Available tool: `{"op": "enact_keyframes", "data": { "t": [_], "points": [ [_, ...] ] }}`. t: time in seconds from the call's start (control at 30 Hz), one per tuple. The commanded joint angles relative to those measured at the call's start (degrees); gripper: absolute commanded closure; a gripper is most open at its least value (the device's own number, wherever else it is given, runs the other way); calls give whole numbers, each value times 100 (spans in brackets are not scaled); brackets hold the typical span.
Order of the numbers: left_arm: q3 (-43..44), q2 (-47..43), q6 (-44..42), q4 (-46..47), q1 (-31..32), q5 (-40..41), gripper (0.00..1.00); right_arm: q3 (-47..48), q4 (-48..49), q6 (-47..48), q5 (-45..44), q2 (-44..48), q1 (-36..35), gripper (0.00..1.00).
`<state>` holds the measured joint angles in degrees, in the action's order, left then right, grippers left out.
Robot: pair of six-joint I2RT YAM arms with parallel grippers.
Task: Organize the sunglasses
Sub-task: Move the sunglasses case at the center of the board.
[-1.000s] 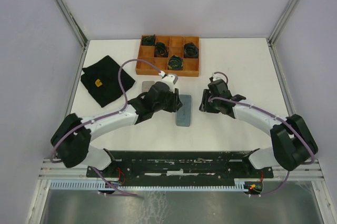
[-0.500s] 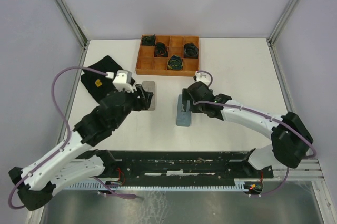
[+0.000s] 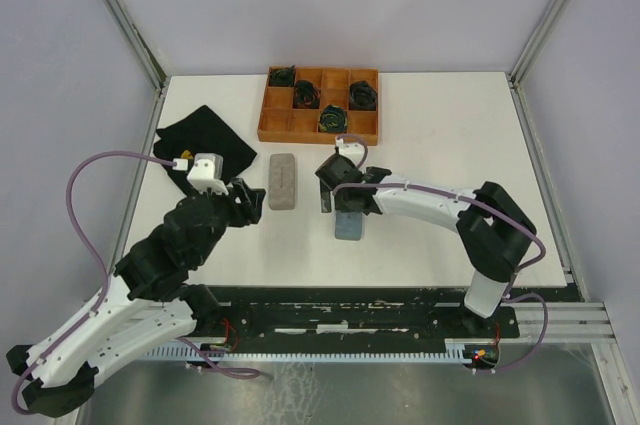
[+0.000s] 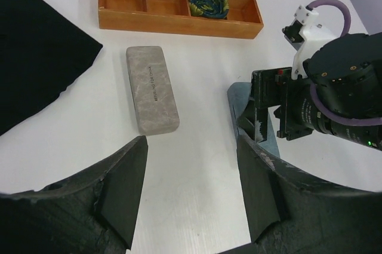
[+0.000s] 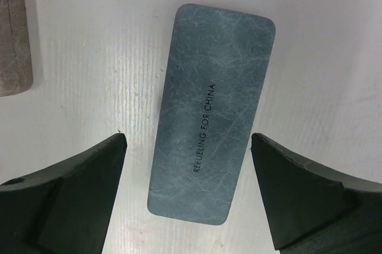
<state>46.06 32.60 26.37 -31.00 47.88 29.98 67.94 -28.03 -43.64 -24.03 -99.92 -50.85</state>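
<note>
Sunglasses: I cannot tell where they are.
Blue case (image 5: 212,110): it lies flat and shut in the middle of the table (image 3: 450,125). Its long side runs from near to far. It has words printed on top.
Right gripper (image 5: 186,140): it hangs right over the far end of the blue case. Its fingers are spread wide, one on each side of the case, and hold nothing. I cannot tell if they touch the case.
Grey case (image 3: 284,181): it lies flat and shut, just left of the blue case and a bit farther back. The two cases do not touch.
Left gripper (image 4: 191,146): it is left of the grey case and nearer, pointing toward both cases. Its fingers are wide apart, with only bare table between them.
Tray (image 3: 300,135): a wooden box with small square spaces, at the far side of the table, behind the cases.
Bundles (image 3: 333,119): four dark green coils, each in its own space in the tray.
Cloth (image 3: 205,150): black, lying flat at the far left, with a small yellow spot on it.
</note>
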Motion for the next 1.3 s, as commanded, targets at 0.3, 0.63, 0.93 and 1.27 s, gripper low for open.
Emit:
{"op": "enact_keyframes", "data": {
  "t": [0.3, 0.63, 0.93, 1.27],
  "points": [
    [-183, -120, -258, 81, -11, 61, 31, 600, -830, -85, -784, -571, -158, 7],
    [-232, -164, -245, 95, -7, 21, 32, 169, -102, -464, 6, -625, 44, 15],
    [-229, -141, -242, 124, -12, 14, 33, 24, 184, -316, 208, -603, 155, 32],
    [-197, -128, -153, 86, -11, -6, 33, 1239, 94, 206, 328, -1367, 169, 36]
  ]
}}
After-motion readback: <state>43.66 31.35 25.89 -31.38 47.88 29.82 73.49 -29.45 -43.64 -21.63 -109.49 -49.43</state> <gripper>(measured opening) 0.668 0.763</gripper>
